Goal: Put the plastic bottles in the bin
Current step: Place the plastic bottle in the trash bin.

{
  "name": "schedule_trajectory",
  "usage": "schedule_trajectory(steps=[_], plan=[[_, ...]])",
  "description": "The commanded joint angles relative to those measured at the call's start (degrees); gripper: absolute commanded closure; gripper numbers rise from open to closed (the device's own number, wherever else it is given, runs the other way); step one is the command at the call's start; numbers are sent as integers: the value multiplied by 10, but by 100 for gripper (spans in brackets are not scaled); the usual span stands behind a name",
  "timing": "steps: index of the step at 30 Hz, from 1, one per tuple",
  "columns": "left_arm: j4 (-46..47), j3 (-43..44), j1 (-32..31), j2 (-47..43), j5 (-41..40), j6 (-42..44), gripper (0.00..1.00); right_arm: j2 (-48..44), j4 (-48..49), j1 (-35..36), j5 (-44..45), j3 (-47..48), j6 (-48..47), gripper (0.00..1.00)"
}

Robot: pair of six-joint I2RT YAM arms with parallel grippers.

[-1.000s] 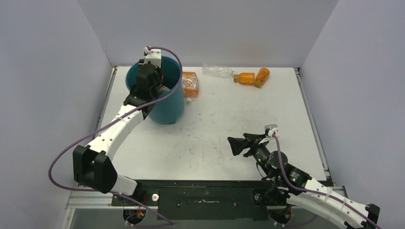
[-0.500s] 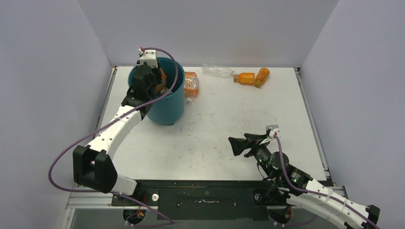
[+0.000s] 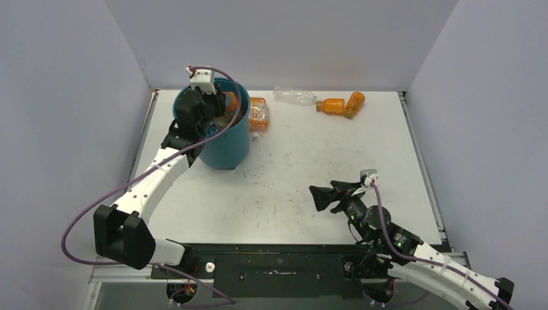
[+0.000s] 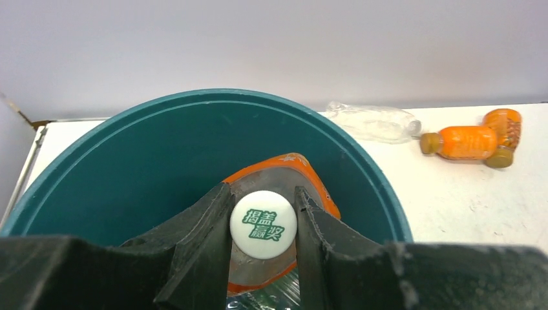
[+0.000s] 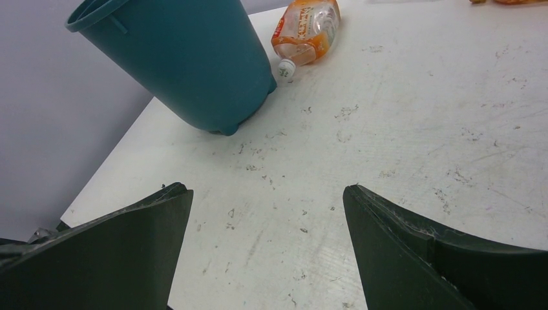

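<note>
The teal bin (image 3: 226, 147) stands at the far left; it also shows in the left wrist view (image 4: 148, 155) and the right wrist view (image 5: 187, 58). My left gripper (image 3: 218, 108) is over the bin's mouth, shut (image 4: 262, 190) on the white cap of a clear bottle with an orange label (image 4: 304, 173) that hangs inside the bin. More bottles lie at the bin's bottom, mostly hidden. Another orange-labelled bottle (image 3: 258, 113) lies against the bin's right side. My right gripper (image 3: 316, 197) is open and empty above the table near the front (image 5: 266, 188).
At the back lie a clear bottle (image 3: 295, 96) and two solid orange bottles (image 3: 333, 106) (image 3: 355, 102), also in the left wrist view (image 4: 371, 121) (image 4: 460, 142). Grey walls close the table at the back and on both sides.
My left gripper has shifted slightly right over the bin, still with the bottle. The right arm has not moved.
</note>
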Motion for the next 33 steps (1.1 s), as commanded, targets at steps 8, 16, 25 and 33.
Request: schedule_trajectory(steps=[8, 16, 25, 33], plan=[[-5, 35, -5, 66, 32, 38, 100, 18, 28, 3, 6, 2, -5, 10], [45, 16, -3, 117, 47, 14, 64, 25, 25, 3, 7, 3, -6, 10], [28, 38, -15, 12, 8, 22, 3, 28, 29, 3, 7, 5, -14, 10], [-15, 11, -62, -145, -111, 28, 4, 14, 15, 3, 14, 14, -18, 10]])
